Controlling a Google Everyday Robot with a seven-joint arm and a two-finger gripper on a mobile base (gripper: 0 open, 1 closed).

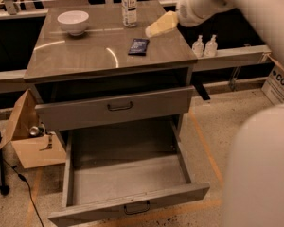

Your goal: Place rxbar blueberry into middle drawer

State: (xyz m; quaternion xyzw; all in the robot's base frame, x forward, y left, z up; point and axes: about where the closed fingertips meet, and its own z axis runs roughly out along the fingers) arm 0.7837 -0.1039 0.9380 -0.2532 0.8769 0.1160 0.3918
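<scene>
The rxbar blueberry (pixel 138 46), a small dark navy packet, lies flat on the cabinet top (pixel 85 56), right of centre. My gripper (pixel 154 30), with pale yellowish tips, hangs just above and to the right of the bar, apart from it, pointing down-left. It holds nothing that I can see. The middle drawer (pixel 128 181) is pulled far out low in front. Its grey floor is bare, and its narrow front panel carries a small dark handle (pixel 136 207).
A white bowl (pixel 73 21) and a clear white-labelled bottle (pixel 128 4) stand at the back of the top. The taller-fronted drawer (pixel 118 108) above is slightly out. Two small bottles (pixel 204 46) stand on the ledge to the right. A cardboard box (pixel 28 136) lies on the floor to the left.
</scene>
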